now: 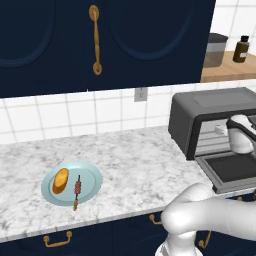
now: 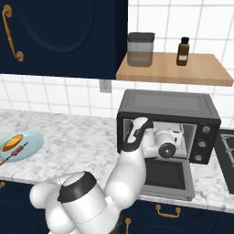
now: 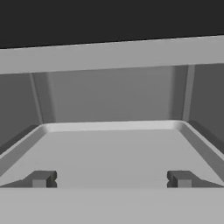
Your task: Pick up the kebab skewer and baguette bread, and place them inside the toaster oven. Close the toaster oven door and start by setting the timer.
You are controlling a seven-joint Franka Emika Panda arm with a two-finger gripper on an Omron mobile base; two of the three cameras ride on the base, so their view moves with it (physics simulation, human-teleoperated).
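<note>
Left base view: baguette (image 1: 60,181) and skewer (image 1: 77,188) both on the blue plate (image 1: 90,172), at 9 o'clock and well apart from the oven (image 1: 210,117).

Right base view: door (image 2: 167,176) is down, hand at the oven mouth.

Hand view: gripper (image 3: 110,179) spread wide, holding nothing (tray (image 3: 111,146) bare). My read: back out level over the door, then go for the plate.

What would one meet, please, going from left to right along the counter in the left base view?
Light blue plate holding the baguette bread, then the kebab skewer, then bare marble counter, then the toaster oven with its toaster oven door dropped open.
</note>
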